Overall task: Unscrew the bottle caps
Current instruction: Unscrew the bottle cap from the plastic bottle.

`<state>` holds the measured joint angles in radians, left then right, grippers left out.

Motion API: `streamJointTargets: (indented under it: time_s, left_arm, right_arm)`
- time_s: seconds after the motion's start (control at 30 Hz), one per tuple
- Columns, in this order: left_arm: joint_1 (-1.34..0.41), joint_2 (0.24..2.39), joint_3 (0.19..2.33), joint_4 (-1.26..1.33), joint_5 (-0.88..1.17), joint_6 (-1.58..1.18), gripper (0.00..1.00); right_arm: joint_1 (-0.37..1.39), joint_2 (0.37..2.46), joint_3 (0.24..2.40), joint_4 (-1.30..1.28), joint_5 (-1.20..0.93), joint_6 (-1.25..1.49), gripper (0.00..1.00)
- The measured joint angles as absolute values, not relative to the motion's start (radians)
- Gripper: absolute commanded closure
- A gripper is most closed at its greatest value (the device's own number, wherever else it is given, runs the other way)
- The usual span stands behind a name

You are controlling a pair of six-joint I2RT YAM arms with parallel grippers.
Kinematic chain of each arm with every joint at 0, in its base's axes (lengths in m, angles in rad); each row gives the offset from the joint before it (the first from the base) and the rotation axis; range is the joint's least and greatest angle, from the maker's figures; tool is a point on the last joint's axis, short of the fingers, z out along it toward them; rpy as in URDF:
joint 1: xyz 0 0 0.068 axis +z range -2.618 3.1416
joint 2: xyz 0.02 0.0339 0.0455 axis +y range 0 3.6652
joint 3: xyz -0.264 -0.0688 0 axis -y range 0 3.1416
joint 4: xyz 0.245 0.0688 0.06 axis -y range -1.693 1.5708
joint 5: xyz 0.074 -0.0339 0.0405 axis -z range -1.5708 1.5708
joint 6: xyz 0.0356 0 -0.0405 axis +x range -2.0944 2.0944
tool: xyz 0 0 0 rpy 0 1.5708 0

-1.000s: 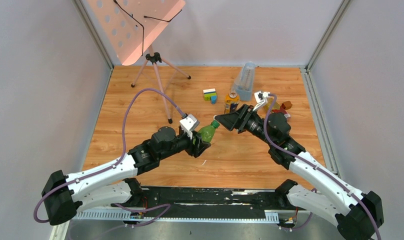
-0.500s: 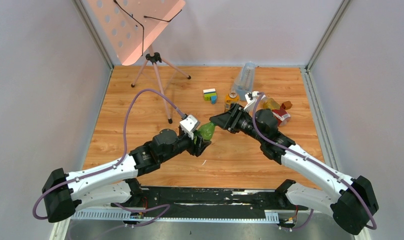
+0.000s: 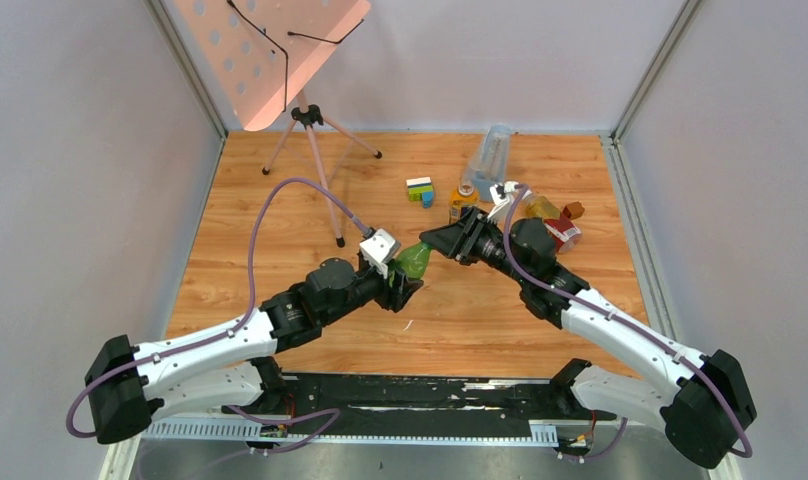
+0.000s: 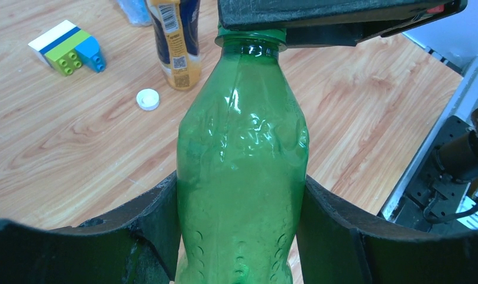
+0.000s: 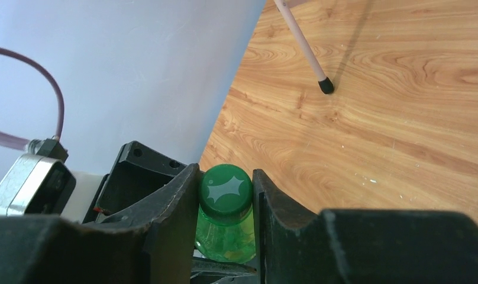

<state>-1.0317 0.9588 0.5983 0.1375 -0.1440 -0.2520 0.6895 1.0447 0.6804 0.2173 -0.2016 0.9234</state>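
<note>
My left gripper [image 4: 242,228] is shut on the body of the green bottle [image 4: 242,154] and holds it tilted above the table [image 3: 412,262]. My right gripper [image 5: 226,198] is shut on the bottle's green cap [image 5: 226,188]; its fingers touch the cap on both sides. In the top view the right gripper [image 3: 432,243] meets the bottle's neck. The amber bottle with the yellow label [image 4: 176,41] stands uncapped behind, with a loose white cap [image 4: 147,99] beside it. The amber bottle with the red label [image 3: 557,230] lies behind the right arm. The third cap is not visible.
Multicoloured toy bricks [image 3: 419,190] and a tall clear bluish container [image 3: 490,158] stand at the back. A small reddish-brown block [image 3: 575,210] is at the right. A tripod stand [image 3: 310,150] with a perforated pink plate stands back left; one foot [image 5: 326,87] is near.
The right gripper has moved left onto the green cap and closed on it. The left arm keeps holding the bottle, nearly still.
</note>
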Motion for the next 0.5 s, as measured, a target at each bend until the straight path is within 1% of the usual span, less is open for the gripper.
streamJointTargets:
  time_s: [0.07, 0.13, 0.23, 0.37, 0.5]
  left_arm:
    - [-1.017, 0.958, 0.594, 0.150, -0.126, -0.253, 1.00]
    - [-0.979, 0.958, 0.580, 0.177, -0.056, -0.261, 1.00]
    - [-0.903, 0.952, 0.529, 0.267, 0.110, -0.303, 1.00]
    - [-0.810, 0.936, 0.455, 0.420, 0.346, -0.400, 1.00]
    - [-0.764, 0.935, 0.422, 0.572, 0.519, -0.505, 1.00]
  right_arm:
    - [0.686, 1.039, 0.667, 0.250, -0.217, 0.904, 1.00]
    - [0.673, 1.034, 0.648, 0.285, -0.247, 0.891, 1.00]
    - [0.640, 1.031, 0.603, 0.385, -0.340, 0.875, 1.00]
    - [0.595, 1.031, 0.554, 0.546, -0.521, 0.856, 1.00]
    - [0.571, 1.031, 0.548, 0.700, -0.673, 0.843, 1.00]
